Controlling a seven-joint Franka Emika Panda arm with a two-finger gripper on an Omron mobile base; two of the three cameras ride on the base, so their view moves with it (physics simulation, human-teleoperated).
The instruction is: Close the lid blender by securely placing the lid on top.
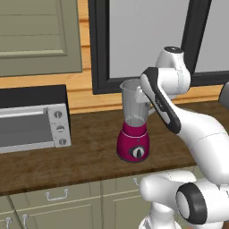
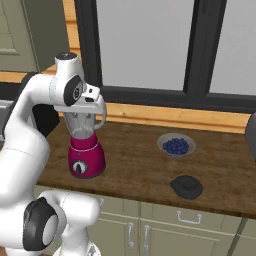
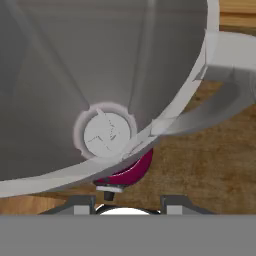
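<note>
The blender (image 1: 133, 144) stands on the wooden counter with its magenta base, black dial and clear grey jar; the jar's top is uncovered. It also shows left of centre in the right base view (image 2: 86, 157). My gripper (image 3: 129, 204) hangs right above the jar's mouth and looks down at the blades of the blender (image 3: 105, 134). Its fingertips (image 3: 82, 203) stand apart with nothing between them. A round black lid (image 2: 186, 186) lies flat on the counter well to the right of the blender, near the front edge.
A bowl of blueberries (image 2: 175, 145) sits behind the lid. A silver toaster oven (image 1: 31, 125) stands at the counter's left. A dark object (image 2: 250, 131) shows at the right edge. A window frame runs along the back wall.
</note>
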